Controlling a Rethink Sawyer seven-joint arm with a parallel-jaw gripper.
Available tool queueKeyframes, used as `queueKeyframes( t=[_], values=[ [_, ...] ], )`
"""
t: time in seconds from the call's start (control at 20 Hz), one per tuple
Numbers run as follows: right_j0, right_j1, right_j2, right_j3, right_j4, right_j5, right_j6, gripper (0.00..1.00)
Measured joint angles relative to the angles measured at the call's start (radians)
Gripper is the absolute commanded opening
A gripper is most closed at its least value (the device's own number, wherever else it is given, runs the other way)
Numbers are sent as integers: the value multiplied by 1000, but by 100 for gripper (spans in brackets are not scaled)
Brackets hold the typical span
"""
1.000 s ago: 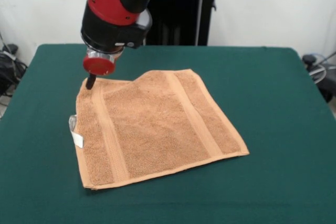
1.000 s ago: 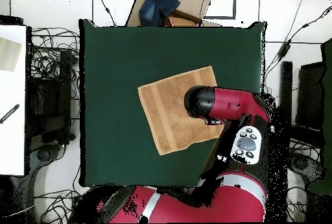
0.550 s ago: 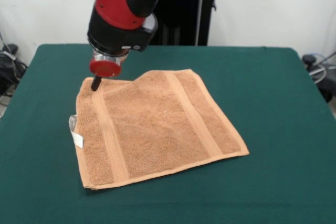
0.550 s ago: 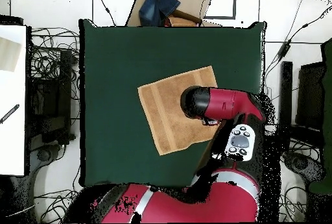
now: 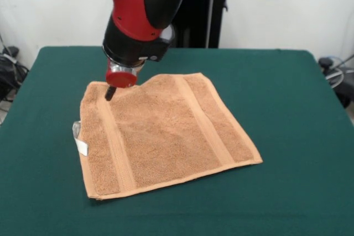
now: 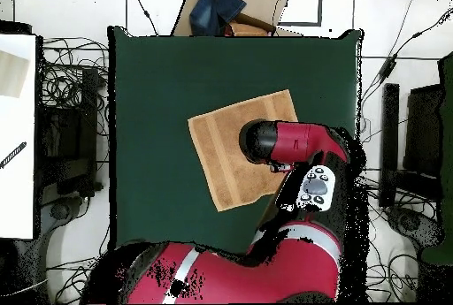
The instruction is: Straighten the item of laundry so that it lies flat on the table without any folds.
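Pincer point(image 5: 110, 94) tip above towel point(image 5: 166, 131) near far-left corner; aperture can't be told. Towel lies on tabletop point(image 5: 287, 109), corner folded.

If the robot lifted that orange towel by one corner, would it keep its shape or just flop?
Probably flop: the towel is thin terry, and its far corner near the gripper already looks folded over. It likely weighs little. Pushed across the table, it may bunch rather than slide, since both surfaces look fuzzy.
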Motion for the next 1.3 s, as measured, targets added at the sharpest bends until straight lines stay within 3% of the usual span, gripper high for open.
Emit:
queueKeyframes(
  t=[0.55,1.3],
  values=[
    [-28,42,0,0,0,-86,0,100],
    [-21,56,-5,0,0,-95,0,100]
  ],
)
